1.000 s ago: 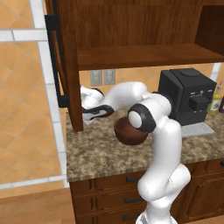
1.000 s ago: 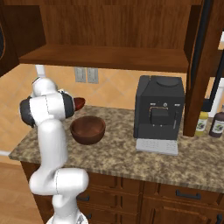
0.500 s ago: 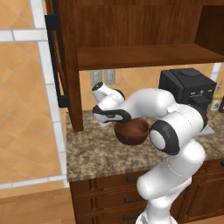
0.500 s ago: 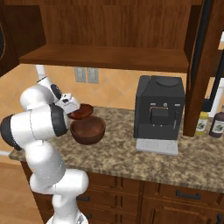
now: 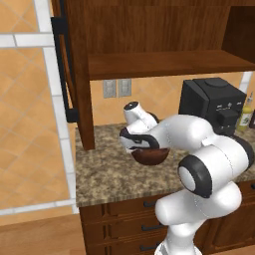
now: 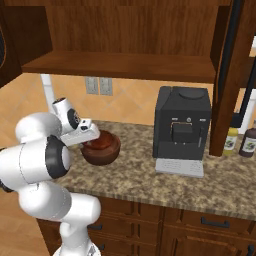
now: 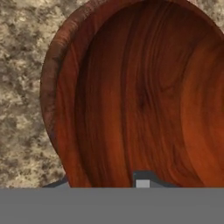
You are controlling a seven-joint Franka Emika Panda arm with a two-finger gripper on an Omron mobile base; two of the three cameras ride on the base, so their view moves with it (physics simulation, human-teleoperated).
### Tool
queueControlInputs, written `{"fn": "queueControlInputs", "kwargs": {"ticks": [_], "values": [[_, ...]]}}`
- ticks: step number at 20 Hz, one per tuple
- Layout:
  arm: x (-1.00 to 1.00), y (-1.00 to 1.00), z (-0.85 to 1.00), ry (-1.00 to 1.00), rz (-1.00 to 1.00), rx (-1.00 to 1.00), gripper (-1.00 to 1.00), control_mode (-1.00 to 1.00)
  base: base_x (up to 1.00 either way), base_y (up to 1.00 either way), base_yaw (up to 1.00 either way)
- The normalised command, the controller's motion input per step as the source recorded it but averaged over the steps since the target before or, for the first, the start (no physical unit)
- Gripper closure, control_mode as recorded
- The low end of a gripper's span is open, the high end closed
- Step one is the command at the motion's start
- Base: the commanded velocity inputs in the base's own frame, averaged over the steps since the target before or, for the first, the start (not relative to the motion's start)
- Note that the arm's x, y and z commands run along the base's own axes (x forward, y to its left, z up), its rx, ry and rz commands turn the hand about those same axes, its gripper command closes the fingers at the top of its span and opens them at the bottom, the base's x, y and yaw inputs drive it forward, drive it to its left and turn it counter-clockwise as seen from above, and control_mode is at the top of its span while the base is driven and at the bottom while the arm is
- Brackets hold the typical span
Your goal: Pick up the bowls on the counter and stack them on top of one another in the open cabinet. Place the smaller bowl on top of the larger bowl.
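My gripper [image 5: 141, 143] [image 6: 89, 137] is shut on the rim of the smaller bowl [image 7: 140, 96], one finger inside and one outside. The reddish bowl [image 6: 100, 142] hangs right over the larger bowl [image 5: 151, 156] [image 6: 102, 156], which stands on the counter [image 5: 104, 169] [image 6: 150, 180]. I cannot tell whether the two bowls touch. My hand hides most of the small bowl in the left base view. The open cabinet's shelf [image 5: 159, 62] [image 6: 120, 65] is bare above them, its door [image 5: 62, 64] swung out to the left.
A black coffee machine [image 5: 209, 102] [image 6: 181, 127] stands on the counter right of the bowls. Bottles [image 6: 230, 140] sit at the far right. The cabinet's open door hangs above the counter at the left. Wall outlets [image 5: 117, 88] are behind.
My hand has carried the smaller bowl from the back left corner of the counter rightward and forward, to above the larger bowl. The larger bowl has stayed put.
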Motion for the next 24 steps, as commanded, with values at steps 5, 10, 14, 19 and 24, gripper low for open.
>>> {"fn": "queueControlInputs", "kwargs": {"ticks": [5, 10, 14, 19, 24], "values": [[0.06, 0.0, -0.13, 0.02, 0.0, 0.04, -1.0, -1.0, 0.0, 0.0, 0.0], [-0.04, 0.0, 0.72, -0.02, -0.01, 0.01, -1.0, -1.0, 0.0, 0.0, 0.0], [-0.29, 0.1, 0.36, 0.07, -0.01, 0.07, -1.0, -1.0, 0.0, 0.0, 0.0], [-0.27, 0.01, -0.4, 0.1, -0.01, 0.17, -1.0, -1.0, 0.0, 0.0, 0.0], [0.03, 0.0, -0.17, -0.03, 0.0, 0.01, -1.0, -1.0, 0.0, 0.0, 0.0]]}}
